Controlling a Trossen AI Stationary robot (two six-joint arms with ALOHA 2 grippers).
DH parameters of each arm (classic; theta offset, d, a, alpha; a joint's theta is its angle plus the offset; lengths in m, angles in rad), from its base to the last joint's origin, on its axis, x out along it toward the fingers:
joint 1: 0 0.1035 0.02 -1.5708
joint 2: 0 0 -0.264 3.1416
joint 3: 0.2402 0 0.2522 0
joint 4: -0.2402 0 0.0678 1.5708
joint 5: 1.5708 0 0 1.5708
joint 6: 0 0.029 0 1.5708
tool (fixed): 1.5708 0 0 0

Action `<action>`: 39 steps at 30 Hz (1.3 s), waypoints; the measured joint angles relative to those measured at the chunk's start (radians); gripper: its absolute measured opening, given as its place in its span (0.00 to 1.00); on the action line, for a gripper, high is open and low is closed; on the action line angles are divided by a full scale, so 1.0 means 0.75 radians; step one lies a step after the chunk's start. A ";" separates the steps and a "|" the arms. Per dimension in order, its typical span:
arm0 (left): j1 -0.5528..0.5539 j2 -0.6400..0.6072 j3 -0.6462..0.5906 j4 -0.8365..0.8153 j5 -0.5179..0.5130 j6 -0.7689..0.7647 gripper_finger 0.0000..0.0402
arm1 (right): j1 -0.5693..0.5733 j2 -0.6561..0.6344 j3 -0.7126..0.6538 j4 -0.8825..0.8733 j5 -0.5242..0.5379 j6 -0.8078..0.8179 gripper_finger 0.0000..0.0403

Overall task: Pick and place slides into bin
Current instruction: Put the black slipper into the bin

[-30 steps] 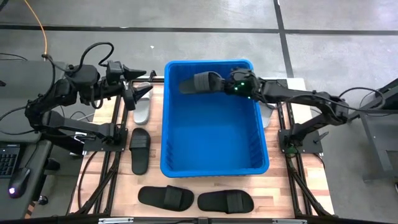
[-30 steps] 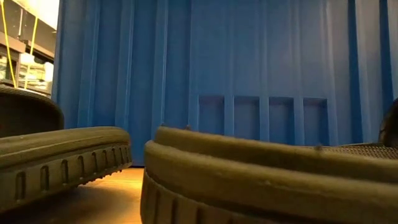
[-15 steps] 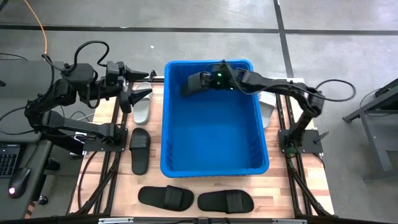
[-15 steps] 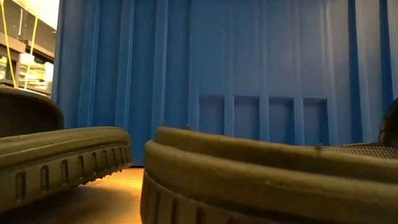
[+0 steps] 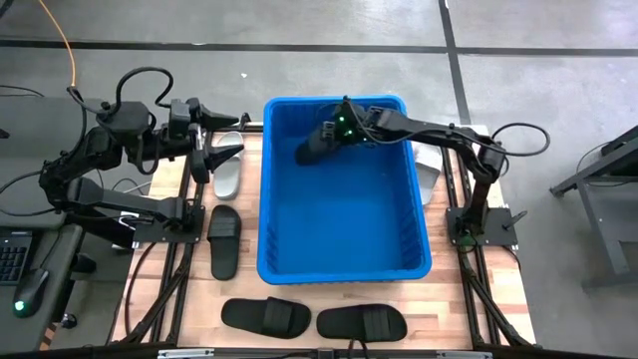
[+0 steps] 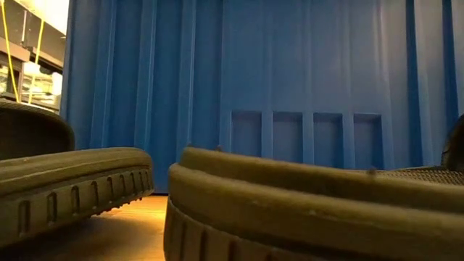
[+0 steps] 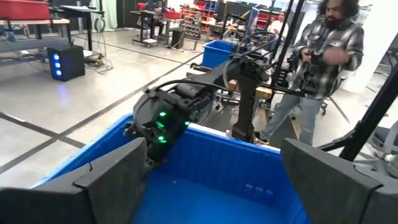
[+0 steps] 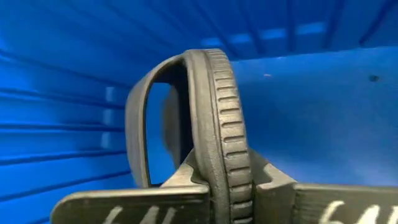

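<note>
The right hand (image 5: 321,143) has stayed over the far part of the bin and dipped inside, still clenched on a black slide (image 8: 208,124). That slide now hangs on edge between the blue walls, low enough that letting go should drop it cleanly: one pair member nearly delivered. The left hand (image 5: 221,146) stays spread wide beside the bin, high above a pale slide (image 5: 228,178). Three more black slides (image 5: 264,316) lie on the wooden tabletop (image 5: 439,299) well clear of both hands. The held slide shows a ridged foam rim and a wide arched strap; the bin is smooth plastic with ribbed walls.
</note>
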 joint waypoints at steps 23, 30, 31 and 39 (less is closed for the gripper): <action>0.000 0.000 0.000 -0.005 0.058 0.064 0.89 | -0.068 0.175 -0.002 -0.115 -0.169 -0.200 0.04; 0.000 0.000 0.000 -0.003 0.107 0.066 0.89 | -0.066 0.176 -0.004 -0.151 -0.134 -0.206 0.26; 0.000 0.000 0.000 -0.003 0.114 0.066 0.89 | -0.066 0.176 -0.004 -0.154 -0.128 -0.209 0.29; 0.000 0.000 0.000 -0.002 0.116 0.066 0.89 | -0.089 0.176 -0.004 -0.200 -0.141 -0.210 0.41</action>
